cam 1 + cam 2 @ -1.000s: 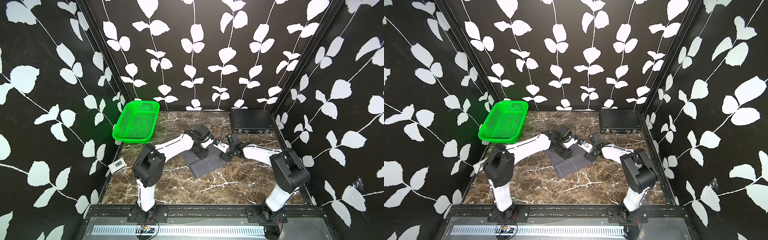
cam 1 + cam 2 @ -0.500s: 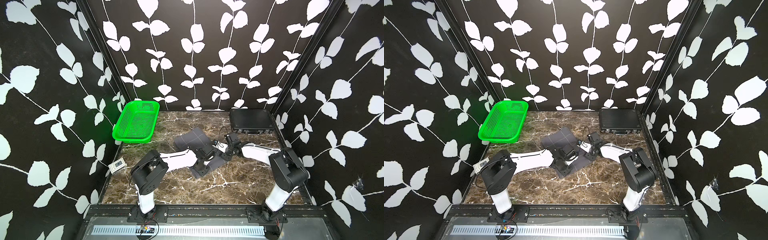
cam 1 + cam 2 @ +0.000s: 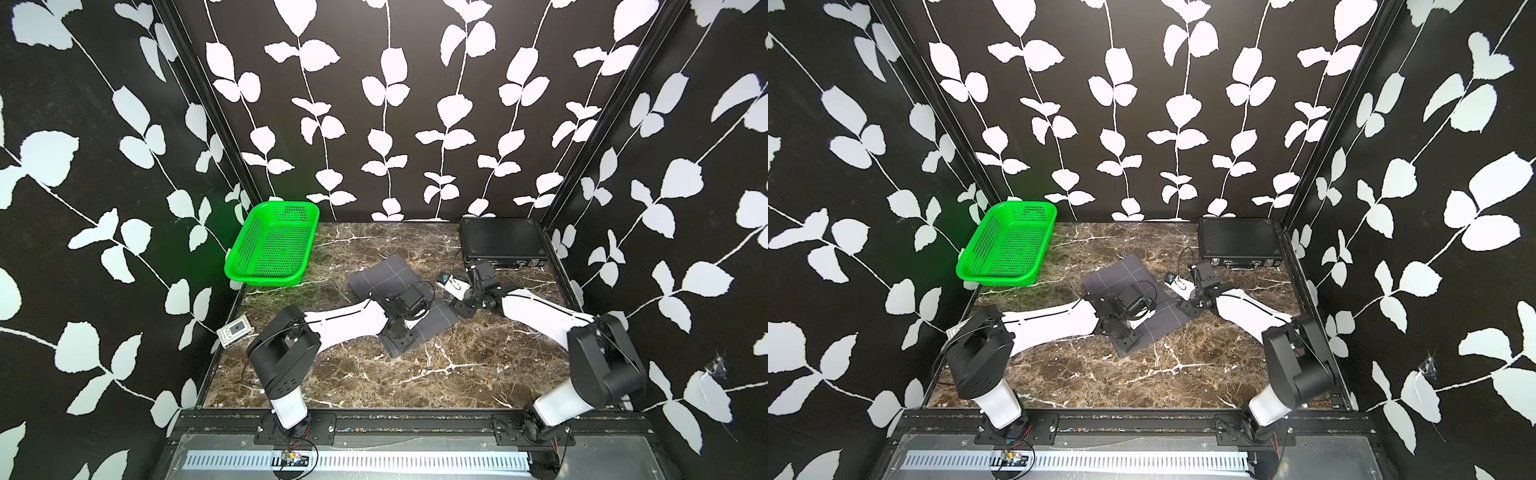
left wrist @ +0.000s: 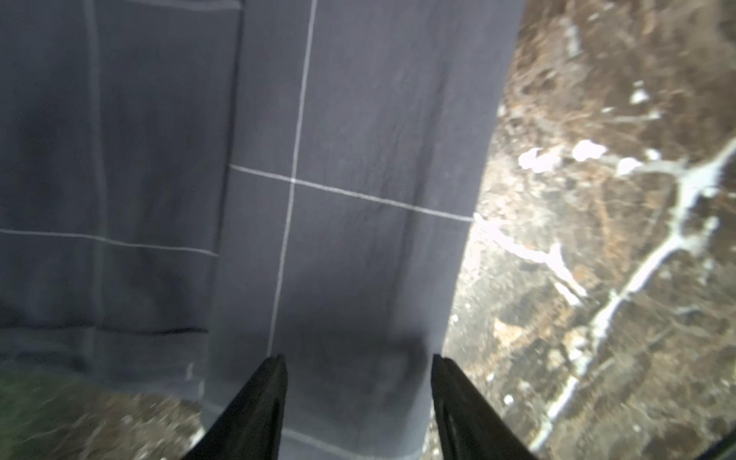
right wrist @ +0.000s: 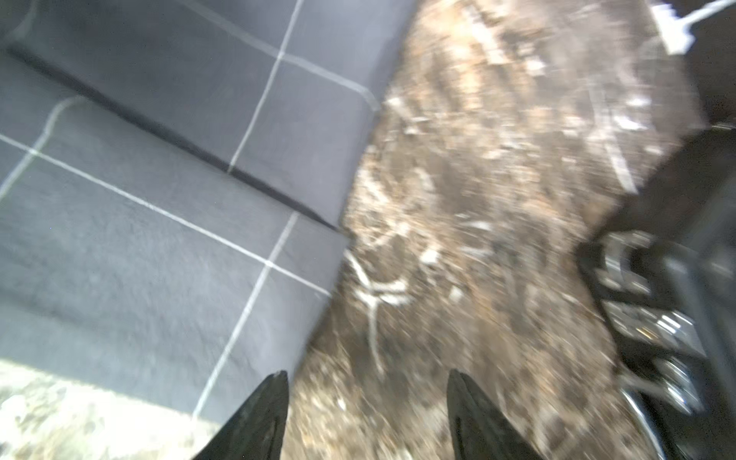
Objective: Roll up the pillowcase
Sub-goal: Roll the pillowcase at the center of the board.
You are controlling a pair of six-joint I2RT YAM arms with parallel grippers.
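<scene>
Pillowcase (image 3: 386,276) lies mid-table (image 3: 478,374), folded into a flat layered strip, narrow enough to roll from one end. Left gripper (image 4: 358,358) open and empty over the near end, likely to start the roll. Right gripper (image 5: 364,374) open, empty, just off the side edge, probably to steady

left end effector (image 4: 358,360): jaws apart | above pillowcase (image 4: 358,127) | marble tabletop (image 4: 605,318) beside

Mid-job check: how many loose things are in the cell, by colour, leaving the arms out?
Green: 1, the basket
Black: 1, the hard case
Charcoal grey: 1, the pillowcase
White: 1, the small device by the table's edge
Total: 4
</scene>
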